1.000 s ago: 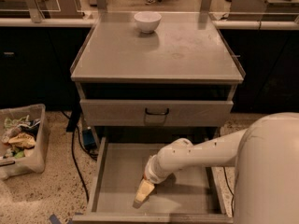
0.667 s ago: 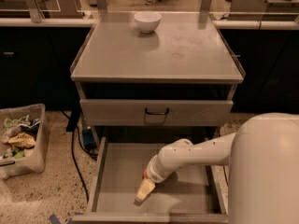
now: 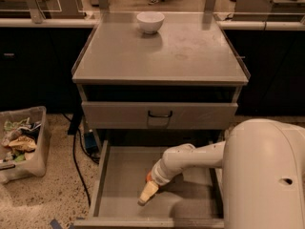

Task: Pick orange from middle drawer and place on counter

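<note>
Arm slants down into the open middle drawer (image 3: 119, 175), gripper (image 3: 147, 194) near its floor, grasp impossible to tell; a white bowl (image 3: 150, 22) sits on the desk (image 3: 190, 56).

The white arm (image 3: 195, 157) extends leftward and downward from the bulky shoulder housing (image 3: 264, 175), which stands at the right side of the middle drawer (image 3: 119, 175). The pincer (image 3: 147, 193) points steeply down inside this drawer, near its front centre.

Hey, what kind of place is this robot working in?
Probably a lab or workshop: a metal counter, long dark benches behind it, a bin of clutter on the speckled floor. The gripper is down in the open middle drawer.
</note>
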`<state>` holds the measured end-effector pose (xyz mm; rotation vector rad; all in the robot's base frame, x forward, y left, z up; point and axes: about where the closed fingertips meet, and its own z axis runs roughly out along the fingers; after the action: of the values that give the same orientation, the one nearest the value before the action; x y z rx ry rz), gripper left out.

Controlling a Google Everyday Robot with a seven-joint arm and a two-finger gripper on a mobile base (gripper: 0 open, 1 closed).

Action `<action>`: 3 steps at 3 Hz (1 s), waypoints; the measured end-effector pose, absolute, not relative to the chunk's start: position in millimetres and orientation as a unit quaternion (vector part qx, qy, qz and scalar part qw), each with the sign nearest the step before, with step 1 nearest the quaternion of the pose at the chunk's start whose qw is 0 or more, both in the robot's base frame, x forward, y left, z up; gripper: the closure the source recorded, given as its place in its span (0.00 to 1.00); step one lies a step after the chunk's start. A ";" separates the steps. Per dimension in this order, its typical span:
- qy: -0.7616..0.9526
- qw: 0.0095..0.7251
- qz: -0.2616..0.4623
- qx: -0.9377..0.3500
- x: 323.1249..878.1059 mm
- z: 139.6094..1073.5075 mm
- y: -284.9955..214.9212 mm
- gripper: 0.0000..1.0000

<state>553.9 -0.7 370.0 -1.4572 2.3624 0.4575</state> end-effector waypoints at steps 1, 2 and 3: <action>0.832 0.155 0.166 -0.507 554.7 361.4 0.2 0.00; 0.832 0.155 0.166 -0.507 554.7 361.3 0.2 0.19; 0.832 0.155 0.166 -0.507 554.7 361.3 0.2 0.43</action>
<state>554.7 0.2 361.3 -1.4518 2.3834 0.4752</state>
